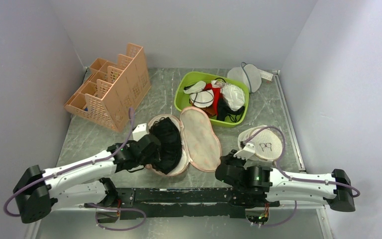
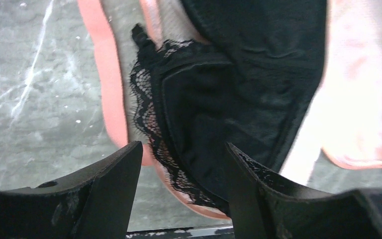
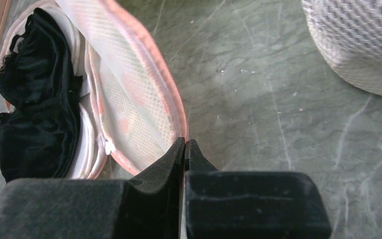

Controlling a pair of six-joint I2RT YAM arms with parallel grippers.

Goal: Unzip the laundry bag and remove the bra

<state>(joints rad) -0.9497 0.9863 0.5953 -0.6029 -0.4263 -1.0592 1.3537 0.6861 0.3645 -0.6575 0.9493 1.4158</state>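
**A:** Two halves of the flat beige fabric laundry bag with pink trim [image 1: 200,139] lie open side by side on the grey marbled desk [image 1: 164,97]. Where is the bra?

**B:** The black soft bra with a lace edge [image 1: 166,144] lies bunched in the left half and covers most of it.

**A:** And the left pincer [image 2: 184,149]?

**B:** Its jaws are spread. The near lace edge of the bra is between them, but they are not closed on it.

**A:** The right pincer [image 3: 185,142]?

**B:** Pressed together. Its tips are at the pink trim of the right half, at the near end. Whether trim is caught between them, I cannot tell.

**A:** What else stands there?

**B:** A lime green plastic tray [image 1: 179,97] with garments is behind the bag. A peach plastic organizer [image 1: 124,84] is at the far left. A round beige mesh disc [image 1: 268,144] is near the right arm.
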